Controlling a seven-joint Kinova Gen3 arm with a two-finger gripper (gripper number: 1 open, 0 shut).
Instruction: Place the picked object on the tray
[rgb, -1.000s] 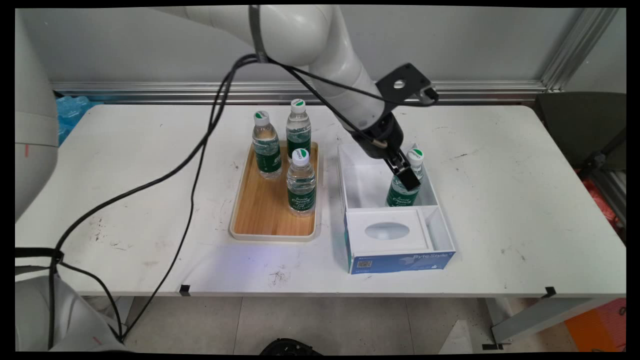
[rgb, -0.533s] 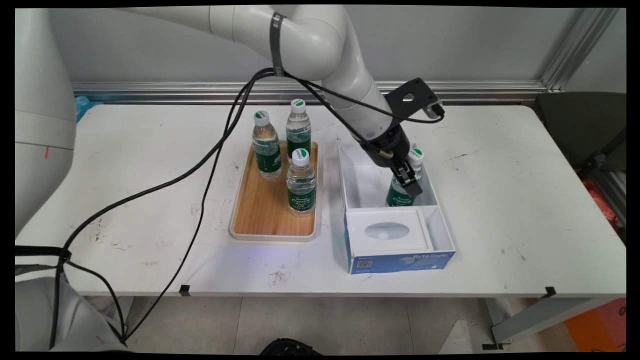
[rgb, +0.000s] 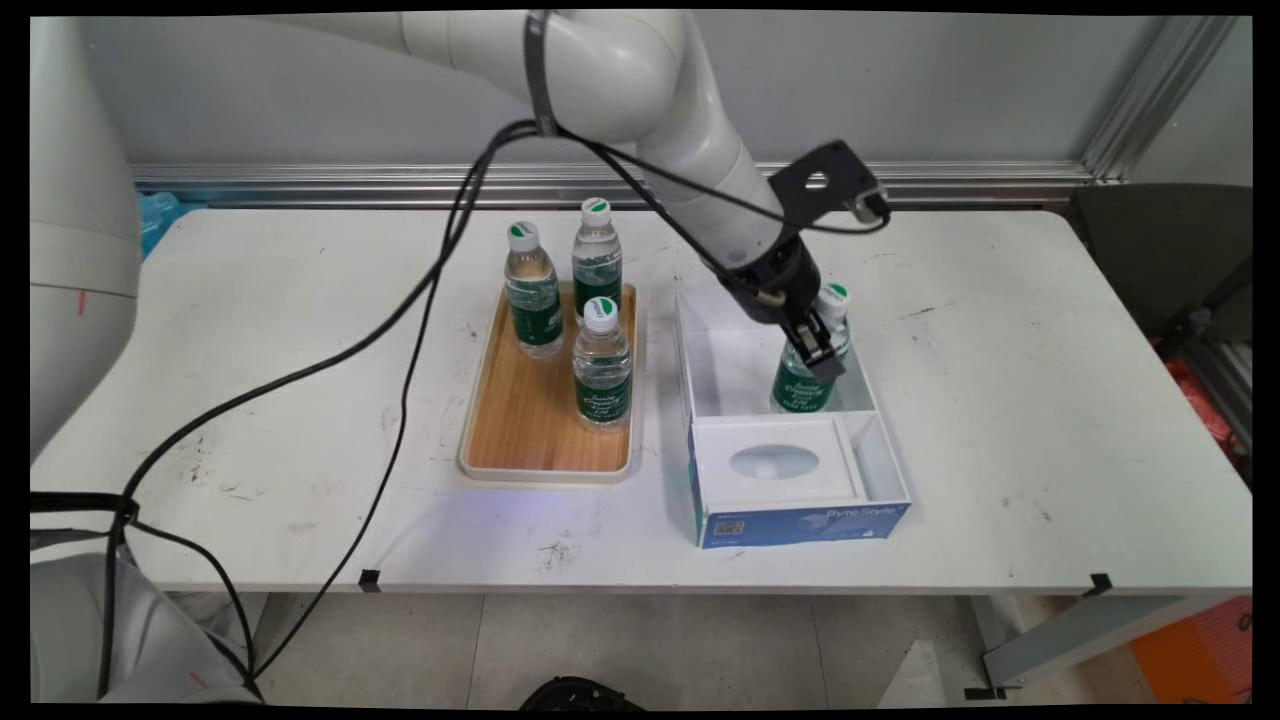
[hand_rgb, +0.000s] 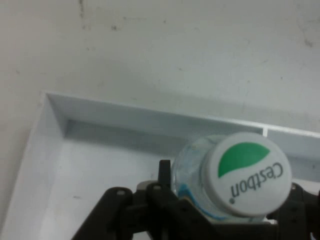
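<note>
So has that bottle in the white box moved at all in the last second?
Yes. The bottle in the gripper has risen a little: its cap now shows above the white box's far rim, and its label sits higher against the divider.

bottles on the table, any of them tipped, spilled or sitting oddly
One: the bottle in the white box leans, cap toward the far right, with the end effector shut on it. The three bottles on the wooden tray stand upright. No spill.

In the hand view, low and right of centre, the white cap (hand_rgb: 246, 174) of a bottle reads "Cestbon" under a green mark. In the main view, the blue front of the box (rgb: 800, 523), lower centre-right, reads "ByteStyle".
</note>
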